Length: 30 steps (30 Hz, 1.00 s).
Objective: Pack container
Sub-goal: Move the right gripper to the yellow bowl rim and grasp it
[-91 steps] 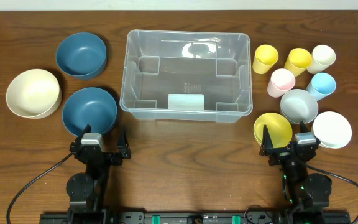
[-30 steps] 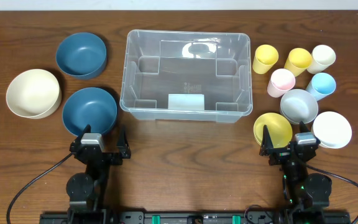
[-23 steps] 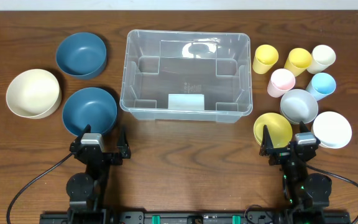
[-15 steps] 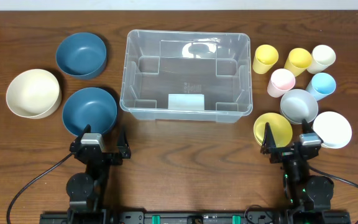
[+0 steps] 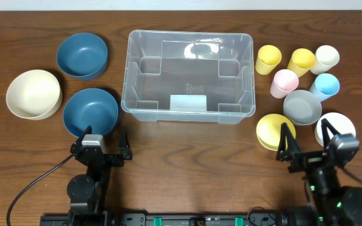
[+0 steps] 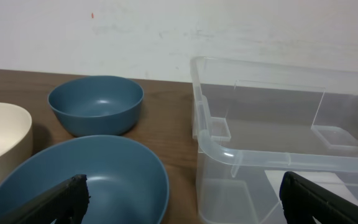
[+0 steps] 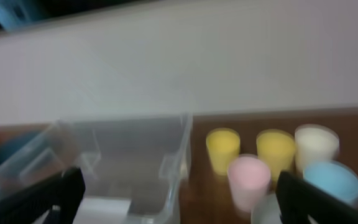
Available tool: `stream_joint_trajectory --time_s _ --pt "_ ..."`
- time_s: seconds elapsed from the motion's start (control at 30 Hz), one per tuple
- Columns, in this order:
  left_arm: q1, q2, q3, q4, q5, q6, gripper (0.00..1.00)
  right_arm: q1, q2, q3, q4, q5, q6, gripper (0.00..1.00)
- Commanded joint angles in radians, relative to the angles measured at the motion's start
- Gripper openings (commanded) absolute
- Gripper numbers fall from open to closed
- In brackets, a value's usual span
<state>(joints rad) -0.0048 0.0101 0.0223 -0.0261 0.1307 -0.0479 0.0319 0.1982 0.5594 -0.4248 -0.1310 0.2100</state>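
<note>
The clear plastic container (image 5: 251, 75) stands empty at the table's centre back, with a whitish label on its floor. It also shows in the left wrist view (image 6: 229, 152) and, blurred, in the right wrist view (image 7: 135, 155). My left gripper (image 5: 102, 145) is open and empty, just in front of the near blue bowl (image 5: 91, 112); its fingers frame that bowl in the left wrist view (image 6: 182, 186). My right gripper (image 5: 307, 143) is open and empty, between the yellow bowl (image 5: 270, 130) and the white bowl (image 5: 341, 125). It faces the cups in the right wrist view (image 7: 179, 183).
On the left lie a second blue bowl (image 5: 82, 55) and a cream bowl (image 5: 34, 93). On the right are a grey bowl (image 5: 302, 107) and cups: two yellow (image 5: 268, 58) (image 5: 301, 61), cream (image 5: 326, 58), pink (image 5: 285, 82), light blue (image 5: 325, 85).
My right arm has risen and shifted to the right, so its finger now overlaps the white bowl. The left arm and all objects have not moved.
</note>
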Motion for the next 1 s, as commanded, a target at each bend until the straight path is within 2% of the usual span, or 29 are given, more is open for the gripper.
stream_joint_trajectory --time_s 0.0,0.17,0.37,0.6,0.83,0.97 --pt "-0.003 -0.004 -0.018 -0.033 0.011 0.009 0.98 -0.008 0.227 0.168 -0.182 0.001 0.057 0.99" --pt "-0.003 -0.004 -0.018 -0.033 0.011 0.009 0.98 -0.007 0.489 0.348 -0.438 -0.037 0.058 0.99" --pt "-0.003 -0.004 -0.018 -0.033 0.011 0.010 0.98 -0.008 0.648 0.372 -0.566 0.005 0.055 0.99" --pt "-0.003 -0.004 -0.018 -0.033 0.011 0.010 0.98 -0.008 0.727 0.372 -0.695 0.090 0.156 0.99" --pt "-0.003 -0.004 -0.018 -0.033 0.011 0.010 0.98 -0.007 0.758 0.367 -0.711 0.022 0.195 0.99" --pt "-0.003 -0.004 -0.018 -0.033 0.011 0.010 0.98 -0.008 0.770 0.367 -0.716 0.061 0.240 0.99"
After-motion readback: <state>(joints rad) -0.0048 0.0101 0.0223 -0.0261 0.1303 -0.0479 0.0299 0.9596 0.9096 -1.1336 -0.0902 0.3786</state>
